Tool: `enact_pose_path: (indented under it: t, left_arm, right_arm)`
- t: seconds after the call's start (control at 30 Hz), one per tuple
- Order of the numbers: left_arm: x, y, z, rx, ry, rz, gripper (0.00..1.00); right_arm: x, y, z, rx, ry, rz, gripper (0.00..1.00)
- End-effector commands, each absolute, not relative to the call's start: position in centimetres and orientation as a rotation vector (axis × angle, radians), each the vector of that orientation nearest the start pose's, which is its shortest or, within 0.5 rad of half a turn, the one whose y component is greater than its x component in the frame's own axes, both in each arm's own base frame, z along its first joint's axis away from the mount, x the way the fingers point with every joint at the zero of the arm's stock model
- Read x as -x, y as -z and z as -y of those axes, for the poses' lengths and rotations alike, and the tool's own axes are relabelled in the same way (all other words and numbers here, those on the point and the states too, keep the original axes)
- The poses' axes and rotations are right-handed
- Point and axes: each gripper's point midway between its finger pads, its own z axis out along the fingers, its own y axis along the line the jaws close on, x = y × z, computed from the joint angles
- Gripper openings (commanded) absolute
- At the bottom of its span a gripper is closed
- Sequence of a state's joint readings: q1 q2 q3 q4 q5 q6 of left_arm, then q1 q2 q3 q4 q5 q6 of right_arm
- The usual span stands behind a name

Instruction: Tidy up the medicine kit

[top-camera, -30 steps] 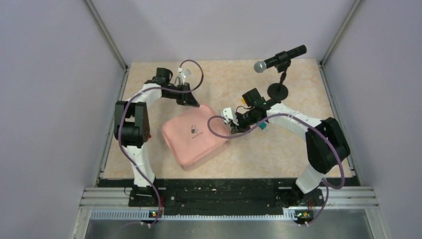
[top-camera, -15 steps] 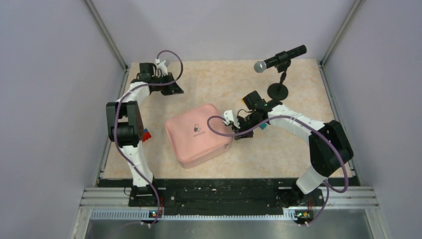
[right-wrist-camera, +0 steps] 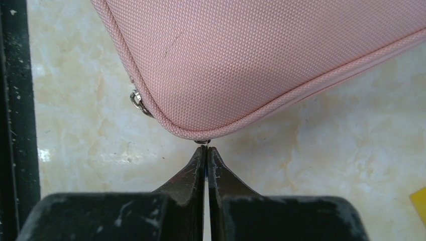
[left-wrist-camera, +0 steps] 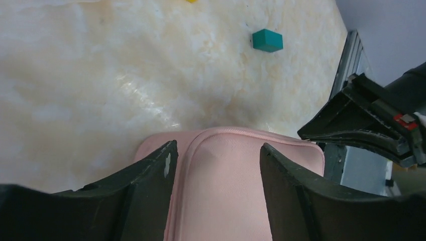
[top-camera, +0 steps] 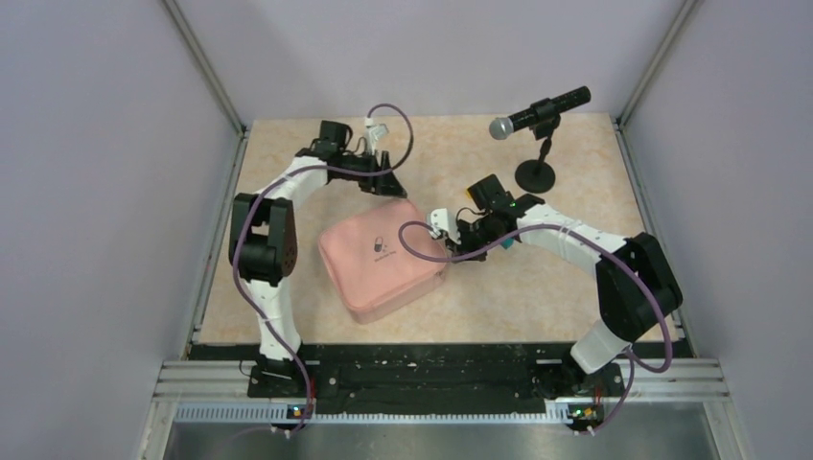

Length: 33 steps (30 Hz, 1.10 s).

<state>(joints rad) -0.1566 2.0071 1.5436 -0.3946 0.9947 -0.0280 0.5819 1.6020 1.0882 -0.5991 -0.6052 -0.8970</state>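
A beige, marble-patterned table (top-camera: 518,297) fills the floor of a small booth. Plain pale lilac walls close it in on the left (top-camera: 96,192), at the back (top-camera: 431,48) and on the right (top-camera: 748,144). Slanting grey metal posts (top-camera: 203,65) mark the two far corners. Along the near edge run a black strip (top-camera: 431,353), a ribbed aluminium rail (top-camera: 431,379) and a sheet of dull steel (top-camera: 431,441). A black microphone (top-camera: 537,113) stands on a round-footed stand (top-camera: 534,175) near the far right corner. The light is soft and even, with a pale sheen (left-wrist-camera: 145,95) on the tabletop in the left wrist view
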Motion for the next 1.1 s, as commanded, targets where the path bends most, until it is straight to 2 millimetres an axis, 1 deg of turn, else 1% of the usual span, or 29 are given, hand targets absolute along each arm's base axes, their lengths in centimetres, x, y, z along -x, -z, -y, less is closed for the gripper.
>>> enact_pose_path:
  t: [0.0,0.1,0.2,0.33,0.4,0.43,0.47,0.57,0.63,0.7,0.77,0.83,0.97,1.0,1.07]
  left_arm:
    - [-42.0,-12.3,23.0,-0.780,1.248,-2.204,0.65]
    - [-40.9,-11.5,22.5,-0.842,1.236,-2.223,0.64]
    - [-38.9,-10.8,21.9,-0.934,1.257,-2.239,0.62]
    - [-36.1,-10.1,21.6,-0.978,1.330,-2.269,0.52]
    - [-35.3,-9.5,21.2,-0.981,1.321,-2.297,0.50]
    - [-35.3,-9.1,21.1,-0.978,1.301,-2.308,0.47]
    - [-35.3,-8.8,20.8,-0.970,1.272,-2.324,0.43]
    - [-35.3,-8.1,20.5,-0.946,1.237,-2.357,0.27]
    - [-35.4,-7.8,20.3,-0.933,1.230,-2.381,0.15]
    - [-35.4,-7.8,20.0,-0.930,1.225,-2.385,0.01]
    - [-35.7,-8.0,19.4,-0.904,1.209,-2.385,0.00]
    - [-36.2,-8.2,18.5,-0.855,1.189,-2.387,0.00]
    - [-38.3,-8.5,16.0,-0.682,1.079,-2.397,0.00]
    - [-38.9,-8.7,15.1,-0.626,1.057,-2.399,0.00]
    - [-39.8,-8.8,14.0,-0.538,1.036,-2.395,0.00]
  right_arm:
    - [-30.3,-10.4,-26.4,1.855,-0.472,-1.586,0.00]
    - [-32.6,-10.4,-26.5,1.852,-0.412,-1.573,0.00]
    - [-34.9,-10.4,-26.9,1.835,-0.371,-1.568,0.00]
    - [-37.4,-10.0,-28.0,1.822,-0.341,-1.559,0.00]
    - [-38.4,-10.0,-28.6,1.816,-0.334,-1.551,0.00]
    - [-39.0,-10.2,-28.9,1.812,-0.329,-1.544,0.00]
    - [-39.5,-10.2,-29.2,1.811,-0.327,-1.538,0.00]
    - [-40.2,-10.1,-29.6,1.816,-0.322,-1.534,0.00]
    - [-40.1,-9.9,-29.4,1.839,-0.320,-1.535,0.00]
    - [-39.4,-9.8,-28.8,1.870,-0.339,-1.529,0.00]
    - [-38.2,-9.6,-27.7,1.930,-0.343,-1.506,0.00]
    - [-36.6,-9.2,-26.0,1.998,-0.335,-1.480,0.00]
    - [-33.9,-9.1,-22.4,2.062,-0.315,-1.474,0.00]
    - [-33.3,-9.1,-21.6,2.067,-0.316,-1.485,0.00]
    - [-32.2,-9.2,-20.6,2.070,-0.321,-1.499,0.00]
